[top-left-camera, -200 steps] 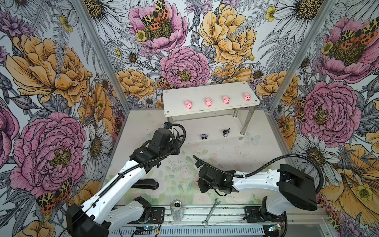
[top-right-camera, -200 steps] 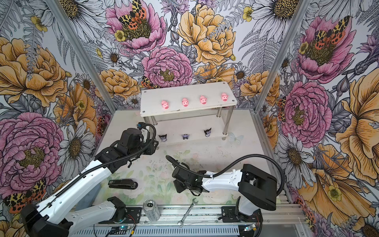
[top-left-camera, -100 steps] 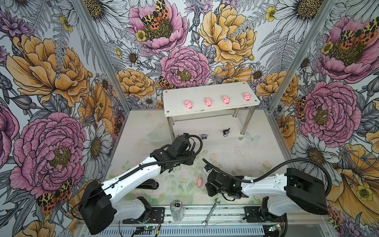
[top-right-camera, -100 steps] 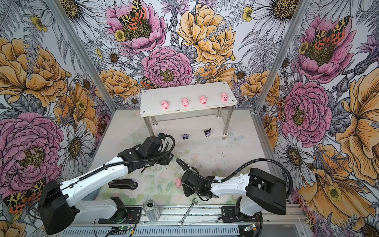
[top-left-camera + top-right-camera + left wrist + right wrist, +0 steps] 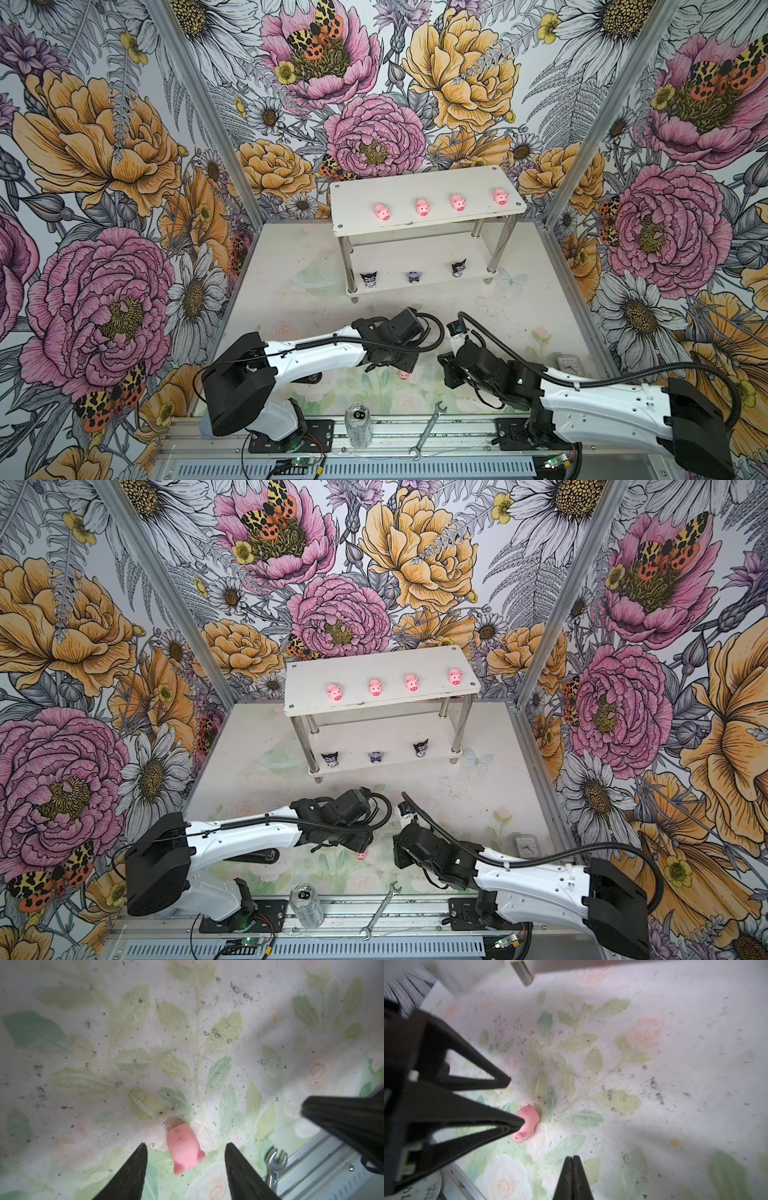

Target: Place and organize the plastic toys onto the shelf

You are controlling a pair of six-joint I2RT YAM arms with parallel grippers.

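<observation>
The fifth pig (image 5: 185, 1151) lies toppled on the worktop (image 5: 207, 1032), well apart from the shelf (image 5: 361, 222). The left tool (image 5: 185, 1146) is released, jaws either side of it, evidently aligned for pickup. The right tool (image 5: 572, 1160) is clenched and empty, nearby. Top tier holds four pigs (image 5: 422, 206), lower tier three dark figurines (image 5: 413, 277). Worktop is floral-printed and grime-speckled; walls (image 5: 124, 145) are floral.

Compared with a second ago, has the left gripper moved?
Yes. The left gripper pulled away from the shelf toward the near rail, now over the loose pig.
</observation>
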